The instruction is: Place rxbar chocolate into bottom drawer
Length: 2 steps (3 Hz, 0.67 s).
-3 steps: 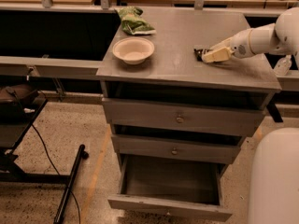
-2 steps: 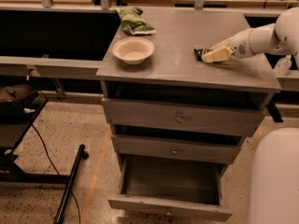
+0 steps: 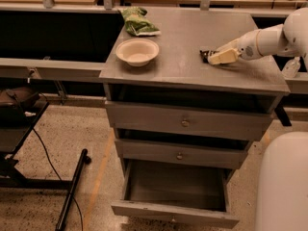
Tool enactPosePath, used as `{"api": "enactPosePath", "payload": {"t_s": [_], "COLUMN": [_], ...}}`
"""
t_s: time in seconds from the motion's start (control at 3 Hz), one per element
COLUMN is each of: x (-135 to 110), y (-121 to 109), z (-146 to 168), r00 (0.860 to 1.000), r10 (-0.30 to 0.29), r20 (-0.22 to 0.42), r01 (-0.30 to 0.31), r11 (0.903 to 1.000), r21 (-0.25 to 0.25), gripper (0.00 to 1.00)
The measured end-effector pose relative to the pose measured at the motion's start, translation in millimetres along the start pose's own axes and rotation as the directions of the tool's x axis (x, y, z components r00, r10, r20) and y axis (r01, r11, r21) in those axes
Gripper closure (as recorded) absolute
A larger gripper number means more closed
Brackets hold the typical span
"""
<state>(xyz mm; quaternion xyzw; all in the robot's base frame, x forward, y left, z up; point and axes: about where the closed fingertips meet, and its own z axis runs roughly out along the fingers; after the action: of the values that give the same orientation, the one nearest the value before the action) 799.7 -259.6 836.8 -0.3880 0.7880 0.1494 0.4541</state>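
The rxbar chocolate (image 3: 205, 56), a small dark bar, lies on the grey cabinet top (image 3: 192, 32) at its right side. My gripper (image 3: 217, 57) reaches in from the right on a white arm and sits low on the top, right at the bar and covering its right end. The bottom drawer (image 3: 174, 214) is pulled open, showing a grey box-shaped interior with nothing seen in it.
A white bowl (image 3: 137, 51) and a green snack bag (image 3: 137, 23) sit on the left half of the cabinet top. Two shallower drawers with round knobs (image 3: 185, 123) are shut. A white rounded robot part (image 3: 284, 186) fills the lower right. A black stand (image 3: 19, 129) is at left.
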Motion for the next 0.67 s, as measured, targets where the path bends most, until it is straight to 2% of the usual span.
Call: {"api": "enactPosePath", "payload": {"t_s": [0.67], "x": [-0.1], "y": [0.1], "z": [0.1], "r00": [1.000], "r10": [0.000], "r20": [0.000], "r01": [0.000], "r11": [1.0000], "r21": [0.000], "gripper": [1.00]}}
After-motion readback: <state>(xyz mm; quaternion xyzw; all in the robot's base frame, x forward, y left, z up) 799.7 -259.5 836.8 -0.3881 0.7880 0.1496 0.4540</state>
